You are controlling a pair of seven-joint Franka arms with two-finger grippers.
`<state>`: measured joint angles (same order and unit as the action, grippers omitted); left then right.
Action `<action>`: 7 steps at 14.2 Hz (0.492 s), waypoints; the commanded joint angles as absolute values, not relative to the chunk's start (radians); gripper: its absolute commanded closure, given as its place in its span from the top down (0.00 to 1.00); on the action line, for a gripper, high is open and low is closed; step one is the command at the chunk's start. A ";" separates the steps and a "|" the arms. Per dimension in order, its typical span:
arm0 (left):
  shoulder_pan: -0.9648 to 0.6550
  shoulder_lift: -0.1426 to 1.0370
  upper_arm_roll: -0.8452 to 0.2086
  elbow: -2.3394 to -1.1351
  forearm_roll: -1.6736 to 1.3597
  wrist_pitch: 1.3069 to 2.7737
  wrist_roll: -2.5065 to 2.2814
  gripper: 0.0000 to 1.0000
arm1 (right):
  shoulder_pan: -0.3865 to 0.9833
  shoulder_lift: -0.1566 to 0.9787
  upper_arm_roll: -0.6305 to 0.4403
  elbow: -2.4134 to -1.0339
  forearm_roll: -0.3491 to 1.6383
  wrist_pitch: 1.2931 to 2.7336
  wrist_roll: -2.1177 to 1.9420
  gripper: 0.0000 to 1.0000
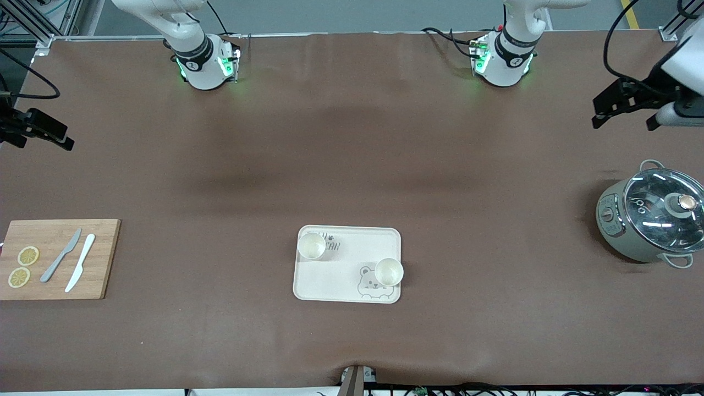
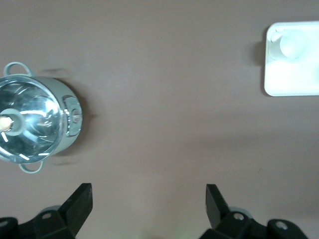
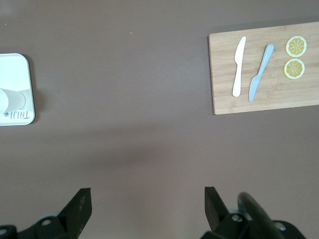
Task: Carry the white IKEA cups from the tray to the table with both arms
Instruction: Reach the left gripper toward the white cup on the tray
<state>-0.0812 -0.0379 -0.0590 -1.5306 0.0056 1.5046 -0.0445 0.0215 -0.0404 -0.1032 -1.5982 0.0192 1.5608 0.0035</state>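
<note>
Both white cups [image 1: 311, 245] [image 1: 389, 271] stand upright at diagonal corners of the tray [image 1: 341, 275] mid-worktop, likely one per arm, while the left hand [image 2: 148, 206] and right hand [image 3: 147, 209] hover wide open, empty, over bare worktop [image 1: 352, 137] near its ends.

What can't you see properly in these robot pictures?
- Inside the pot: the front view's shiny glass lid reflects light, so its contents cannot be told.
- The tray: the left wrist view's edge cuts it off, and glare washes out the cup on it.
- The tray's lettering: in the front view a cup covers part of it.
- The right gripper: the front view's edge cuts off its arm.
</note>
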 commanded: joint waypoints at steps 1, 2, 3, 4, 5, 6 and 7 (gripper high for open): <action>-0.092 0.043 -0.100 -1.509 -0.029 1.551 -0.055 1.00 | 0.003 -0.037 -0.091 -1.597 0.026 1.563 0.017 1.00; -0.101 0.075 -0.110 -1.509 -0.028 1.583 -0.072 1.00 | 0.003 -0.037 -0.091 -1.597 0.026 1.563 0.017 1.00; -0.101 0.109 -0.129 -1.508 -0.028 1.613 -0.107 1.00 | 0.003 -0.037 -0.091 -1.597 0.026 1.565 0.017 1.00; -0.101 0.145 -0.152 -1.505 -0.025 1.649 -0.157 1.00 | 0.002 -0.037 -0.091 -1.597 0.026 1.565 0.017 1.00; -0.103 0.182 -0.170 -1.505 -0.022 1.669 -0.205 1.00 | -0.002 -0.035 -0.091 -1.597 0.025 1.568 0.014 1.00; -0.115 0.224 -0.188 -1.500 -0.021 1.689 -0.251 1.00 | -0.008 -0.017 -0.091 -1.586 0.029 1.591 0.005 1.00; -0.138 0.260 -0.192 -1.493 -0.015 1.733 -0.291 1.00 | -0.015 -0.002 -0.091 -1.586 0.037 1.623 0.011 1.00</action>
